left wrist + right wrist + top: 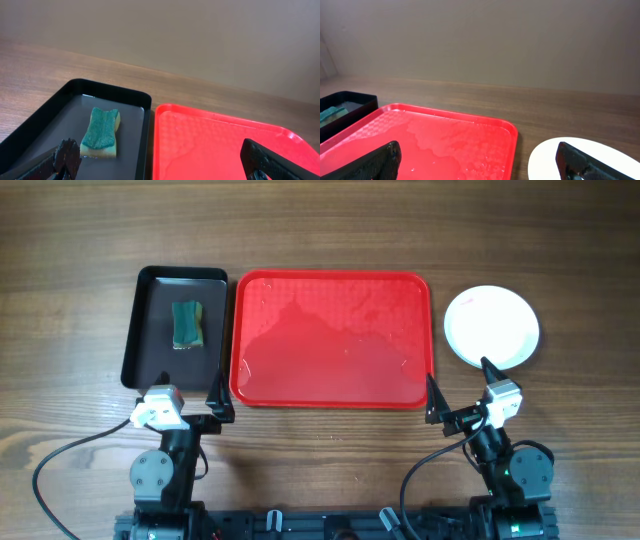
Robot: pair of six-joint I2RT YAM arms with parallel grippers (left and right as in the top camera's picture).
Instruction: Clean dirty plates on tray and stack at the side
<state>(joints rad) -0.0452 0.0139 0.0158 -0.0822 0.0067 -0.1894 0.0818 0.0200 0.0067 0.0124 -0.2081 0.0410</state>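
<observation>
Left jaws and right jaws released, empty; I see the white plate [491, 326] just ahead of the right jaws, beside the tray [330, 340].

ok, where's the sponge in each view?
Overhead: sponge at upper left, lying in the black tray.
Left wrist: lower left, in the same tray.
Right wrist: only a sliver shows at the far left edge.
Shared landmark: the red tray, beside the black one in all three.
</observation>
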